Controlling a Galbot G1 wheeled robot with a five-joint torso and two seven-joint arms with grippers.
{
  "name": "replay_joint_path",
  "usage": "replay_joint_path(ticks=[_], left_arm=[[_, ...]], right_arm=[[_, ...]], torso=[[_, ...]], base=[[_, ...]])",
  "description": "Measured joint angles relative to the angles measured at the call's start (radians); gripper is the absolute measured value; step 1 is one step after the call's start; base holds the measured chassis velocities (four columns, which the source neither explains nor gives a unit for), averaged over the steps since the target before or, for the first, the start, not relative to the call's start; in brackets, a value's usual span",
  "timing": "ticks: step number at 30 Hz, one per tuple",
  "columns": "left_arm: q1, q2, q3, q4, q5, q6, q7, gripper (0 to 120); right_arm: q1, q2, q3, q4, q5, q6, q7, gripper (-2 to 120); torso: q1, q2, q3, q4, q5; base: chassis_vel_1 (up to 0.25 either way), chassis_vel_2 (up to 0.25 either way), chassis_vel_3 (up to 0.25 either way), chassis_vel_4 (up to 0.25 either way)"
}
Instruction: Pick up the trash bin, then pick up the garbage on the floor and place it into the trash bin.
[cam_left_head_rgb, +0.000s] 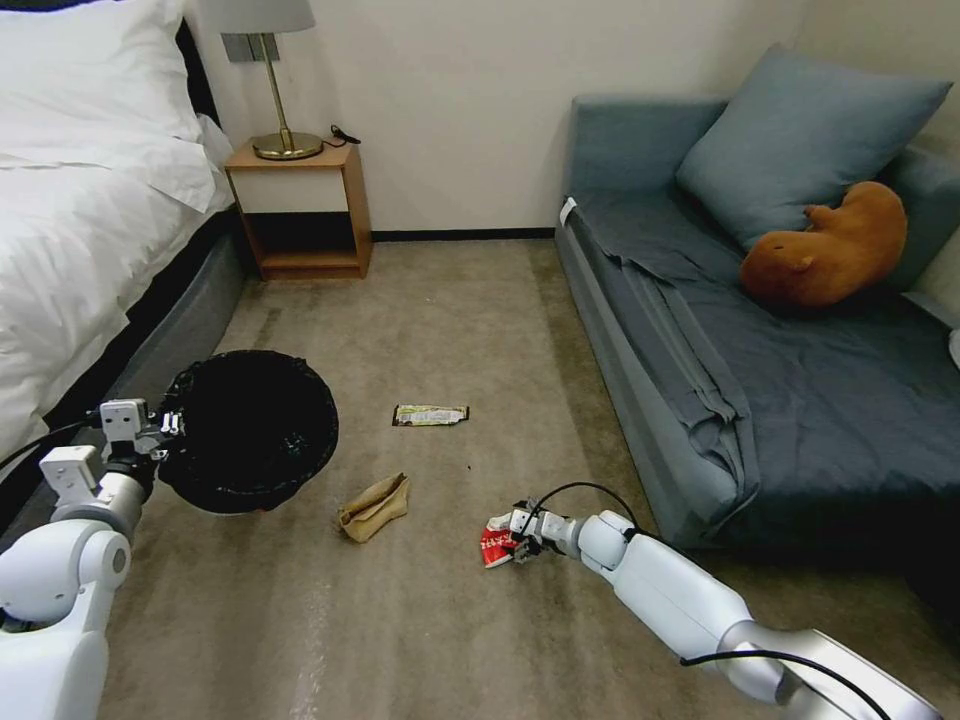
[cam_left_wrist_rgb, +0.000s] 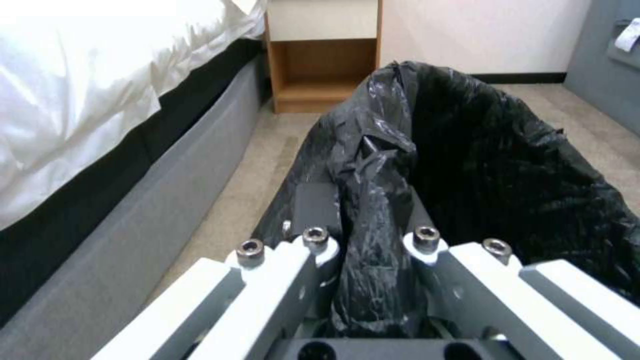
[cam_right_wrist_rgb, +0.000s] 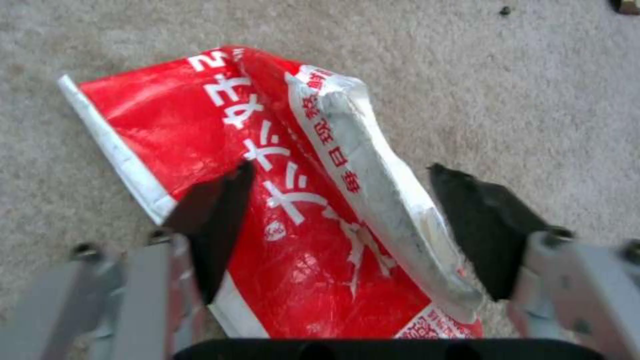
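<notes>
You are in a carpeted bedroom: bed (cam_left_head_rgb: 70, 200) at upper left, nightstand (cam_left_head_rgb: 300, 210) with lamp (cam_left_head_rgb: 270, 75), sofa (cam_left_head_rgb: 780, 380) at right.

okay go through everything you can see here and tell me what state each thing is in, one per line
trash bin: held off the floor, tilted, mouth open.
left gripper: shut on the bin's black liner.
right gripper: open, straddling the red-and-white wrapper.
red-and-white wrapper: crumpled, on the carpet.
tan paper bag: crumpled, on the carpet.
dark-and-gold snack wrapper: flat on the carpet.
plush animal: lying on the sofa.
</notes>
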Motion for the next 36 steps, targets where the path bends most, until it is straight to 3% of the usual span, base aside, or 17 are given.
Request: replay_joint_path(ticks=[8, 11, 13, 14, 18, 36], left_arm=[[-0.019, -0.007, 0.022, 0.001, 0.006, 0.001, -0.003, 6], [-0.024, -0.009, 0.031, 0.006, 0.011, 0.001, -0.004, 6], [-0.024, -0.010, 0.031, 0.008, 0.012, 0.001, -0.004, 6], [-0.025, -0.010, 0.032, 0.012, 0.014, 0.001, -0.004, 6], [-0.025, -0.010, 0.031, 0.017, 0.016, 0.001, -0.004, 6], [-0.018, -0.015, 0.032, 0.037, 0.027, -0.011, 0.006, 6]], right_arm=[[0.001, 0.008, 0.009, -0.022, -0.013, 0.021, -0.008, 45], [0.002, 0.009, 0.014, -0.029, -0.013, 0.027, -0.009, 27], [0.003, 0.008, 0.016, -0.031, -0.014, 0.029, -0.009, 24], [0.004, 0.007, 0.019, -0.033, -0.014, 0.032, -0.009, 16], [0.009, 0.005, 0.025, -0.037, -0.013, 0.036, -0.009, 2], [0.075, 0.004, 0.046, -0.018, -0.016, 0.069, -0.023, 0]], torso=[[0.000, 0.000, 0.000, -0.0002, 0.0000], [0.000, 0.000, 0.000, -0.0001, 0.0001], [0.000, 0.000, 0.000, -0.0001, 0.0000], [0.000, 0.000, 0.000, -0.0002, 0.0000], [0.000, 0.000, 0.000, -0.0002, 0.0000], [0.000, 0.000, 0.000, -0.0002, 0.0000]], base=[[0.000, 0.000, 0.000, 0.000], [0.000, 0.000, 0.000, 0.000], [0.000, 0.000, 0.000, 0.000], [0.000, 0.000, 0.000, 0.000], [0.000, 0.000, 0.000, 0.000], [0.000, 0.000, 0.000, 0.000]])
